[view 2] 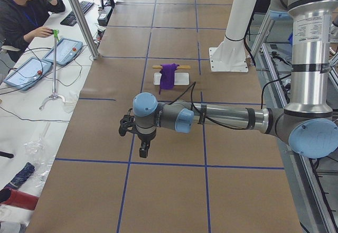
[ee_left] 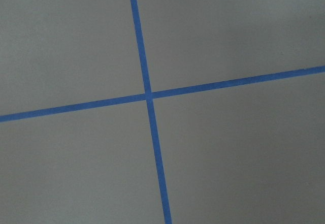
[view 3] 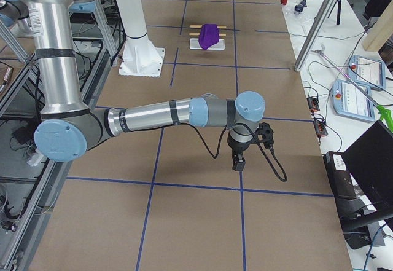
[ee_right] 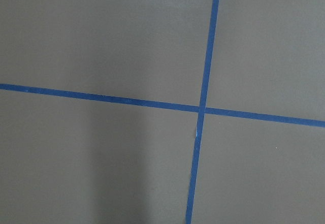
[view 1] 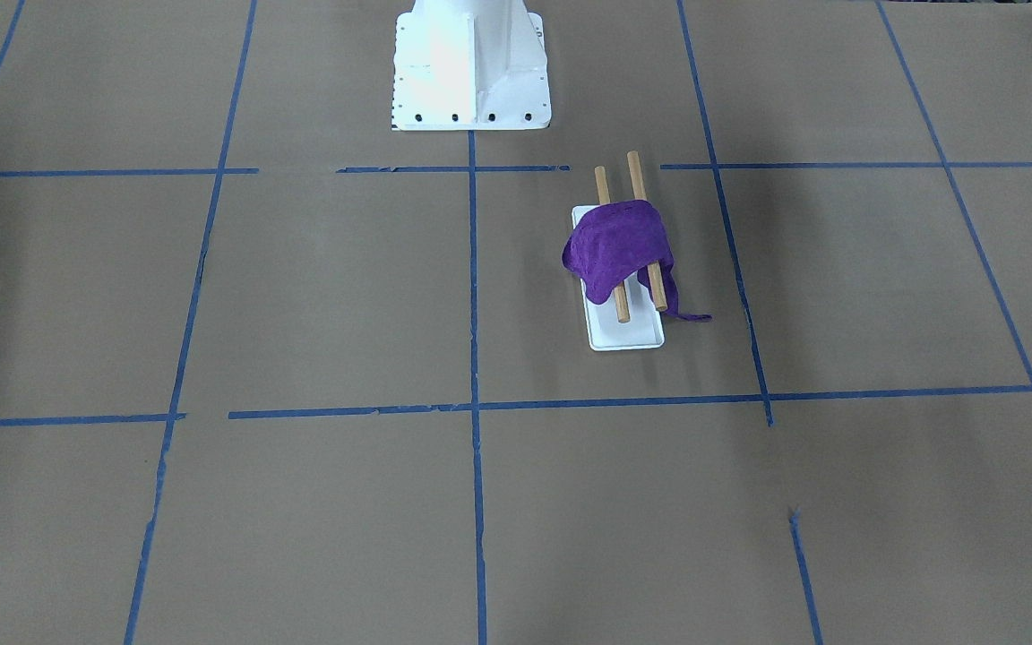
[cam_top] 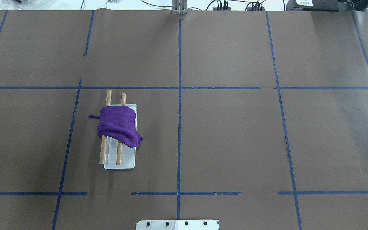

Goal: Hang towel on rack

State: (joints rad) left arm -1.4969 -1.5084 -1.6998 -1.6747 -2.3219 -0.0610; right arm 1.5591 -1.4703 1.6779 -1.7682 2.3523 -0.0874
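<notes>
— Where is the towel?

— The towel (cam_top: 118,124) hangs draped across both rods (cam_top: 119,153) of the rack (cam_top: 111,159). The rack is on my left half of the table (cam_top: 228,143), ahead and to the left of the pedestal (cam_top: 177,224). The towel covers the middle of the rods, and their bare ends stick out on either side of it. Toward the table's middle, a rounded fold sags over the plate (cam_top: 129,156). On my far left side a thin corner trails down, and in the front view its tip seems to reach the table.

— And your grippers?

— My left gripper (view 2: 143,149) points down over the table on my left arm (view 2: 227,118), which is stretched out level. It is well apart from the rack. My right gripper (view 3: 238,162) hangs the same way on my right arm (view 3: 153,114), toward the table's other end. Both show only in the side views, so I cannot tell how far apart the jaws of either one stand.

— What do your wrist cameras give you?

— Only brown table, with a cross of blue tape (ee_left: 148,95) under each.
</notes>
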